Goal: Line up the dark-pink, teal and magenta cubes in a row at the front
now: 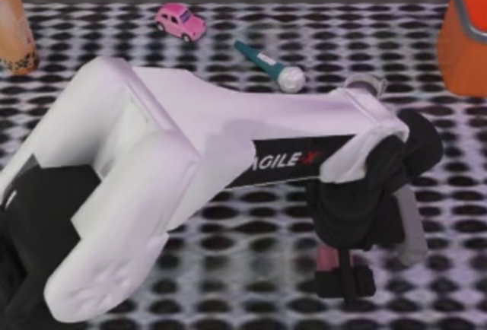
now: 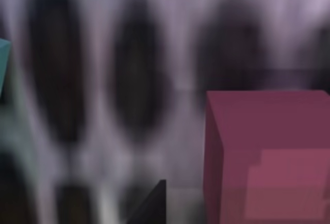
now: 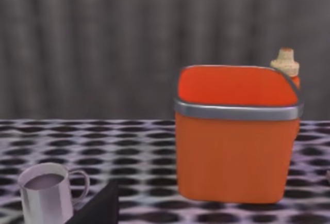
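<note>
While your left arm stretches across the middle of the desk (image 1: 251,26), it hides part of the front strip in the top view, so you cannot yet count a finished row. Going left to right along the back: a paper cup (image 1: 14,22) at the far left, a pink toy car (image 1: 181,21), a teal-handled microphone (image 1: 271,66), a metal mug (image 1: 366,84) peeping past the arm, and an orange bin (image 1: 464,37) at the far right; none belongs to the task.

Your left tool (image 1: 344,273) is low at the front, right of centre, with a sliver of pink between its fingers. The left wrist view shows the dark-pink cube (image 2: 265,157) close against it, resting on or just above the desk, but whether the fingers clamp it or stand clear I cannot tell. A teal cube (image 2: 3,61) corner shows off to one side, apart from it. The magenta cube appears nowhere.

Your right arm is out of the top view; its wrist camera faces the bin and mug, and the right tool's opening cannot be judged.

My judgement: one cube is being placed, and the magenta one is likely left.
</note>
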You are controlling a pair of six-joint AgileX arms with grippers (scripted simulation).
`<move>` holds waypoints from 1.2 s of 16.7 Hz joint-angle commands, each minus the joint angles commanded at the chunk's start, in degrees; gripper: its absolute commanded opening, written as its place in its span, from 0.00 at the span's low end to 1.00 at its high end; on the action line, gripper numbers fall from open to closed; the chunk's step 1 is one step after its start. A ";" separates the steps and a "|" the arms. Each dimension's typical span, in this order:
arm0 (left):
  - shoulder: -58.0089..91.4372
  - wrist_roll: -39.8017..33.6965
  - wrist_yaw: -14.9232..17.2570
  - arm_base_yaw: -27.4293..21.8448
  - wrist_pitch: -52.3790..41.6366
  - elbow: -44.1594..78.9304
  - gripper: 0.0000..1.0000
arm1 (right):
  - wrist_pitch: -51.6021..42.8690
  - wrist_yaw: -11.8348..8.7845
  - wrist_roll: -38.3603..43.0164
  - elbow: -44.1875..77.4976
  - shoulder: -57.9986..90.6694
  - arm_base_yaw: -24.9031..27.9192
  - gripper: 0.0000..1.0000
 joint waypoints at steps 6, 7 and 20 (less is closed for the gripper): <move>0.00 0.00 0.00 0.00 0.00 0.00 1.00 | 0.00 0.00 0.00 0.00 0.00 0.00 1.00; 0.00 0.00 0.00 0.00 0.00 0.00 1.00 | 0.00 0.00 0.00 0.00 0.00 0.00 1.00; -3.97 -0.02 -0.04 1.31 -13.51 9.57 1.00 | 0.00 0.00 0.00 0.00 0.00 0.00 1.00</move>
